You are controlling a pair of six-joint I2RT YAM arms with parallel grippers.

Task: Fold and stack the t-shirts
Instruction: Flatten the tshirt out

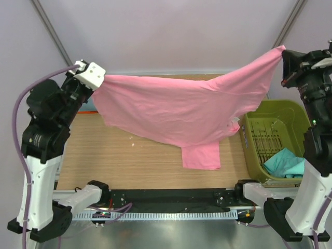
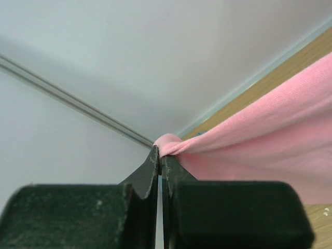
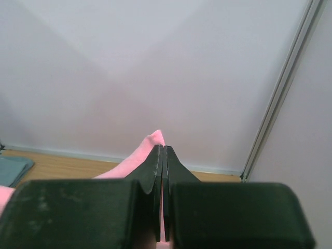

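Observation:
A bright pink t-shirt (image 1: pixel 187 111) hangs stretched in the air between my two grippers, its lower part and one sleeve sagging onto the wooden table (image 1: pixel 104 161). My left gripper (image 1: pixel 99 78) is shut on one corner of the pink shirt (image 2: pixel 270 140) at the far left. My right gripper (image 1: pixel 283 52) is shut on the opposite corner of the pink shirt (image 3: pixel 140 153), held higher at the far right. A teal t-shirt (image 1: pixel 284 163) lies crumpled in the olive-green basket (image 1: pixel 252 150). A grey-blue cloth (image 3: pixel 13 168) lies on the table in the right wrist view.
The olive-green plastic basket stands at the table's right edge, just under the shirt's right part. White walls close the back and sides. A black rail (image 1: pixel 171 199) runs along the near edge between the arm bases.

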